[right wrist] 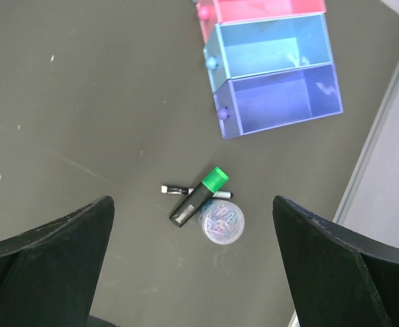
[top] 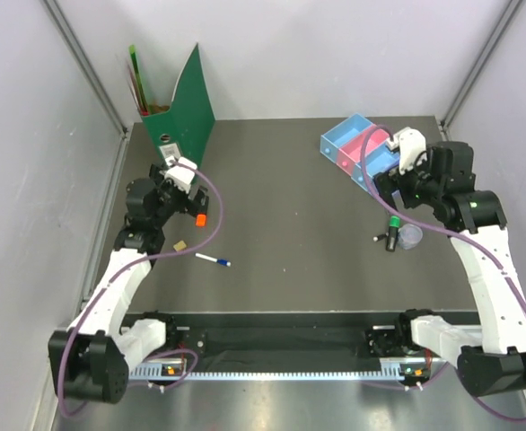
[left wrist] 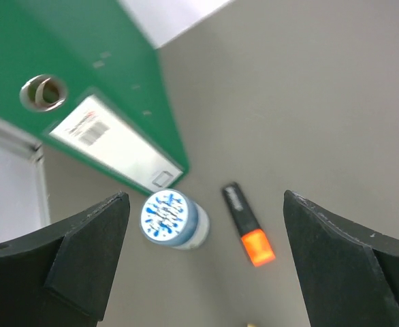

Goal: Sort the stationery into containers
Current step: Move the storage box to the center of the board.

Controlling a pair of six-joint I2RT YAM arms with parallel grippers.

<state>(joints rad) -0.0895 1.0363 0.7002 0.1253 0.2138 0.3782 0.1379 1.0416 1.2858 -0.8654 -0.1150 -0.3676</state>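
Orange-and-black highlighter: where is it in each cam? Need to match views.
Top external: highlighter is left of centre on the table, nearer the arm bases than the green binder.
Left wrist: highlighter is at lower centre, orange end lowest, just below-right of the binder's corner.
Right wrist: not in it.
Shared landmark: the green binder, seen in the top external and left wrist views only.
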